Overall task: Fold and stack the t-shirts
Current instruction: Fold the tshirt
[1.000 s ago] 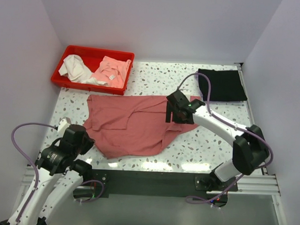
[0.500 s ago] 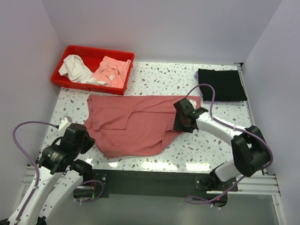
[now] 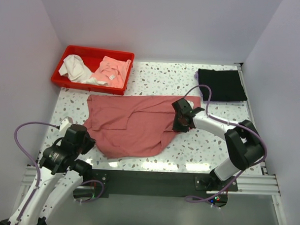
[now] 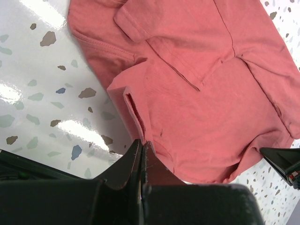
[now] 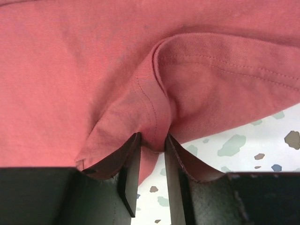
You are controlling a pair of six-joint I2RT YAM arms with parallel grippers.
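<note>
**Item 1.** Dusty rose-red soft-cloth t-shirt (image 3: 132, 124): short-sleeved, fine knit, stitched hems. It lies spread and loosely creased across the middle of the counter, with one sleeve folded over on its left side and the right edge gathered up.

**Item 2.** Black soft-cloth t-shirt (image 3: 222, 85): matte, folded to a flat rectangle. It sits at the far right corner of the counter, apart from item 1.

**Item 3.** Right claw (image 5: 150, 145): two dark angular fingers (image 5: 130, 164), drawn close together. They pinch a raised pleat at the hemmed right edge of the rose-red shirt, low over the counter.

**Item 4.** Left claw (image 4: 142, 143): dark fingers pressed fully together with an edge of the rose-red shirt between them. It hangs over the near left of the counter, holding the cloth raised.

**Item 5.** Counter (image 3: 213, 144): glossy white, terrazzo-speckled in grey, brown and blue.

**Item 6.** Red rectangular plastic tray (image 3: 100, 50): at the far left. It holds a crumpled white cloth (image 3: 75, 68) and a pale pink garment (image 3: 112, 69).
</note>
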